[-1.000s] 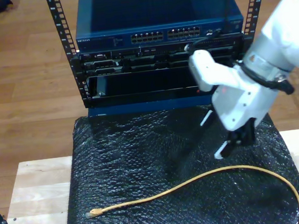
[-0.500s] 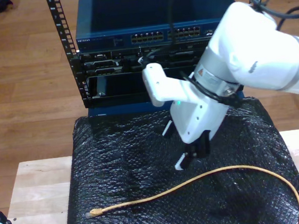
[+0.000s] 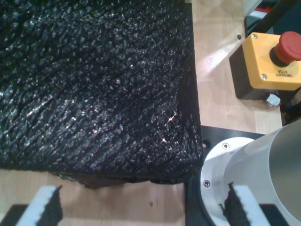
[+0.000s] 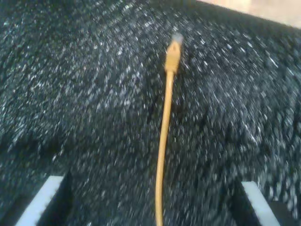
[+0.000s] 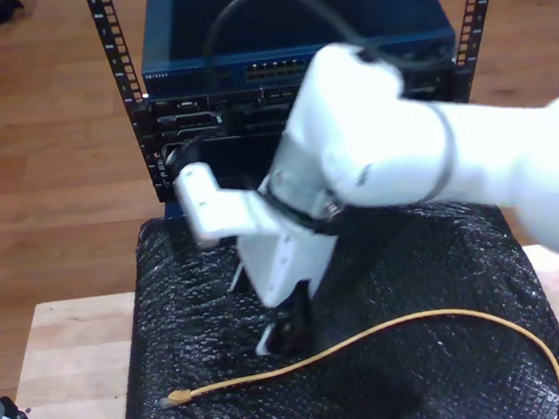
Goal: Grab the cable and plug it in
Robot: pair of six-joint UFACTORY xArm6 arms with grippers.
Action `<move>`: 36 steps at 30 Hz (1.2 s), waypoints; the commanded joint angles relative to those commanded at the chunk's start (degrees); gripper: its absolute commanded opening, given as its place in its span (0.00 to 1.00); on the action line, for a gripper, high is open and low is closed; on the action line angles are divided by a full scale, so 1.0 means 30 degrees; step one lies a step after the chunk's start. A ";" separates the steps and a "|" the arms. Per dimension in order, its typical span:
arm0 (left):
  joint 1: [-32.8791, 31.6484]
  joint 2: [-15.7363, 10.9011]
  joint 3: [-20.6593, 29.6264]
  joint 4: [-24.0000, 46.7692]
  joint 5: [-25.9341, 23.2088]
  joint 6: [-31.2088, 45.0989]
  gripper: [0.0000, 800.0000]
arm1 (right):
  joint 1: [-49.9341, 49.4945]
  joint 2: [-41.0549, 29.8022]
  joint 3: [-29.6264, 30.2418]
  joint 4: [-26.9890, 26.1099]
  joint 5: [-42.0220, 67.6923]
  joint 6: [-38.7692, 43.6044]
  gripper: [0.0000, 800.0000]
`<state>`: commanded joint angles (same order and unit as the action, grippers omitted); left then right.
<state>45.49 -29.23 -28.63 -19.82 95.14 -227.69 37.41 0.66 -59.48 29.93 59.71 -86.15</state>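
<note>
Arm over the cable, nothing held.
My second gripper (image 5: pixel 285 337), jaws spread, hangs above the cable (image 5: pixel 373 338) on the black mat (image 5: pixel 447 372); my first gripper (image 3: pixel 141 209) gapes empty, at the exterior view's seven o'clock.

The worktop (image 5: pixel 73 341) is pale, matt wood under a black mat (image 5: pixel 434 253) of crinkled, glinting plastic. The cable (image 5: pixel 372 332) has a smooth yellow-orange plastic jacket. My second arm (image 5: pixel 404 156) wears glossy white plastic shells.
</note>
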 joint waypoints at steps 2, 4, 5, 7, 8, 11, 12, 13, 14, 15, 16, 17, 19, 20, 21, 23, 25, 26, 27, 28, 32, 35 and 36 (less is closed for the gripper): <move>0.0000 0.0000 0.0000 0.0000 0.0000 0.0000 1.00 | 0.0352 0.0469 -0.0147 -0.0029 -0.0176 0.0147 0.99; 0.0000 0.0000 0.0000 0.0000 0.0000 0.0000 1.00 | 0.0733 0.0996 -0.0352 -0.0059 -0.0586 0.0440 0.99; 0.0000 0.0000 0.0000 0.0000 0.0000 0.0000 1.00 | 0.0908 0.1201 -0.0469 -0.0117 -0.0762 0.0557 0.99; 0.0000 0.0000 0.0000 0.0000 0.0000 0.0000 1.00 | 0.1231 0.1612 -0.0703 -0.0264 -0.0996 0.0821 0.99; 0.0000 0.0000 0.0000 0.0000 0.0000 0.0000 1.00 | 0.1319 0.1758 -0.0791 -0.0381 -0.1084 0.1026 0.99; 0.0000 0.0000 0.0000 0.0000 0.0000 0.0000 1.00 | 0.1641 0.2022 -0.0938 -0.1201 -0.1377 0.1934 0.99; 0.0000 0.0000 0.0000 0.0000 0.0000 0.0000 1.00 | 0.1700 0.2110 -0.0938 -0.1553 -0.1553 0.2374 0.99; 0.0000 0.0000 0.0000 0.0000 0.0029 0.0000 1.00 | 0.1758 0.2168 -0.0938 -0.1993 -0.1729 0.2901 0.99; 0.0000 -0.0029 0.0000 0.0000 0.0029 0.0000 1.00 | 0.1934 0.2227 -0.0938 -0.2491 -0.1905 0.3311 0.99; 0.0000 -0.0029 0.0000 0.0000 0.0029 0.0000 1.00 | 0.2227 0.2227 -0.0938 -0.3106 -0.2110 0.3780 0.99; 0.0000 -0.0059 0.0000 0.0000 0.0029 0.0000 1.00 | 0.2462 0.2227 -0.0938 -0.3604 -0.2227 0.4190 0.99; 0.0029 -0.0088 0.0000 0.0000 0.0029 0.0000 1.00 | 0.2637 0.2227 -0.0938 -0.4161 -0.2315 0.4777 0.99; 0.0029 -0.0147 -0.0029 0.0000 0.0029 0.0000 1.00 | 0.2930 0.2256 -0.0938 -0.5158 -0.2374 0.6095 0.99; 0.0059 -0.0176 -0.0059 0.0000 0.0029 0.0000 1.00 | 0.3018 0.2344 -0.0967 -0.5685 -0.2491 0.6623 0.99; 0.0088 -0.0176 -0.0088 0.0000 0.0059 0.0029 1.00 | 0.3106 0.2520 -0.0967 -0.6212 -0.2579 0.6945 0.99; 0.0117 -0.0176 -0.0176 0.0000 0.0000 0.0029 1.00 | 0.3546 0.2784 -0.1114 -0.7033 -0.2813 0.7473 0.99; 0.0117 -0.0147 -0.0205 0.0000 0.0000 0.0029 1.00 | 0.4161 0.3106 -0.1172 -0.7414 -0.2901 0.8322 0.99; 0.0147 -0.0176 -0.0176 0.0000 0.0000 0.0029 1.00 | 0.4396 0.3223 -0.1231 -0.7619 -0.2901 0.8762 0.99; 0.0147 -0.0176 -0.0176 0.0029 0.0029 0.0029 1.00 | 0.4542 0.3311 -0.1289 -0.7883 -0.2901 0.9143 0.99; 0.0147 -0.0176 -0.0176 0.0029 0.0059 0.0029 1.00 | 0.4601 0.3370 -0.1289 -0.8234 -0.2901 0.9465 0.99; 0.0147 -0.0176 -0.0029 0.0000 0.0059 0.0029 1.00 | 0.4835 0.3429 -0.1348 -0.9670 -0.2930 1.1604 0.99; 0.0147 -0.0147 0.0000 0.0000 0.0029 0.0029 1.00 | 0.4952 0.3634 -0.1495 -1.0901 -0.2930 1.2835 0.98; 0.0176 -0.0147 0.0000 0.0000 0.0000 0.0029 1.00 | 0.5011 0.3722 -0.1582 -1.1223 -0.2901 1.3187 0.98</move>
<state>46.02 -29.67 -28.63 -19.82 95.14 -227.60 52.44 11.82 -64.23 -3.74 51.01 -46.59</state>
